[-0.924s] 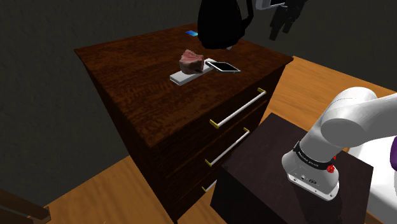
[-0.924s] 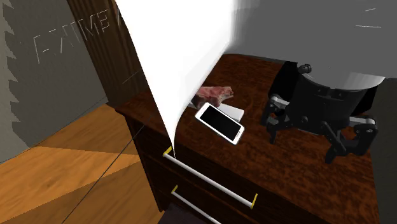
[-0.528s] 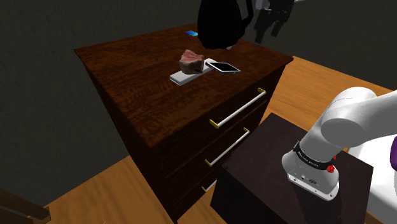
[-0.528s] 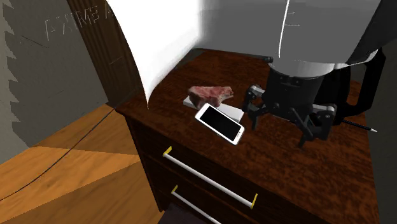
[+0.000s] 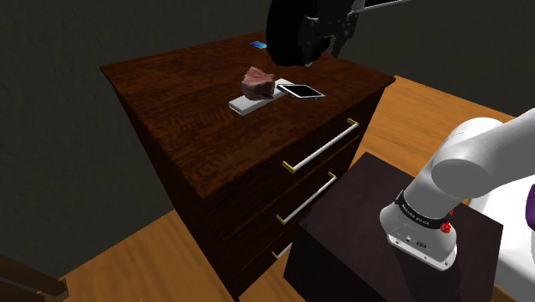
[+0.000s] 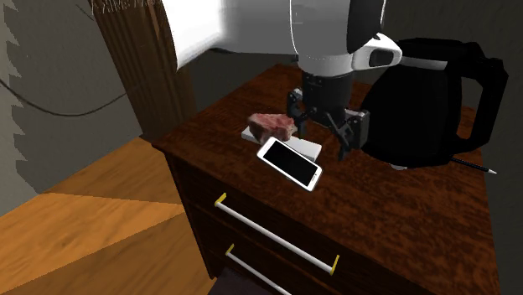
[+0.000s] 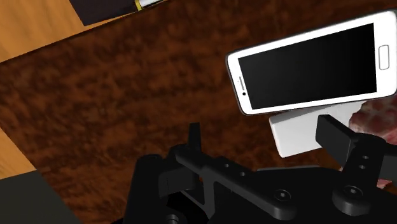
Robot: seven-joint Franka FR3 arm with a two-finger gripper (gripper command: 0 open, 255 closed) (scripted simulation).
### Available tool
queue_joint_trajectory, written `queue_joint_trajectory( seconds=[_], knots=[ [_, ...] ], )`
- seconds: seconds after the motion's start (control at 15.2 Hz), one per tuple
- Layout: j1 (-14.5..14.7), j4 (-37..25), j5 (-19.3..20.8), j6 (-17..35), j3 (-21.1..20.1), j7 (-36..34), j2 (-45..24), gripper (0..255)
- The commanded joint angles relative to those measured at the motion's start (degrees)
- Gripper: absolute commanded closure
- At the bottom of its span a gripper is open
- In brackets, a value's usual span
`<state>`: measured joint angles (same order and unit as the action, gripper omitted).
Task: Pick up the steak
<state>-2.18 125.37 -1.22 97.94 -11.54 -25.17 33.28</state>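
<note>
Red-brown and marbled, the steak (image 6: 272, 125) lies on one end of a white board (image 6: 312, 149) on the dark wood dresser (image 6: 394, 209). I judge that this lifts it off the wood and leaves its sides free for a pinch. A phone (image 6: 289, 163) leans tilted against the board's other end. My gripper (image 6: 323, 134) hangs above the board beside the black kettle (image 6: 427, 100), fingers apart and holding nothing, not yet ready to close. I count one steak, one board, one phone, one kettle and three drawer handles (image 5: 320, 146).
</note>
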Motion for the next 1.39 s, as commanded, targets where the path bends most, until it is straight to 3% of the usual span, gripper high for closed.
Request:
queue_joint_trajectory(
  seconds=[0.0,0.4,0.73,1.32],
  knots=[
    [-0.4,-2.4,-0.4,1.5,-2.6,-4.9,-3.7,0],
    [-2.0,-11.9,1.1,4.0,-9.4,-18.7,-15.5,0],
    [-2.6,-22.7,5.5,4.2,-14.1,-30.7,-27.2,0],
    [-2.3,-16.7,5.6,10.0,-14.1,-31.4,-27.1,0]
  ],
)
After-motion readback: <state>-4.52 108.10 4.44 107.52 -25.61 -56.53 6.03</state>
